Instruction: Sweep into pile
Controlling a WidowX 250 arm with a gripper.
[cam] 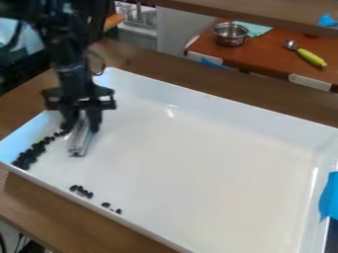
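My gripper (82, 127) hangs over the left part of the white tray (198, 163), shut on a clear, silvery sweeping tool (78, 143) that points down to the tray floor. Just left of the tool, a band of small black pieces (27, 156) runs along the tray's left end, thickest at the left corner and thinning up towards the fingers. Near the front wall lies a small cluster of black pieces (81, 191), with a few more black pieces (106, 204) to its right.
Raised walls surround the tray, which stands on a brown wooden table (59, 210). Blue tape (328, 196) covers part of the right wall. Behind, a red-brown surface holds a metal pot (230, 34), a cloth (255, 28) and a green-handled scoop (310, 57).
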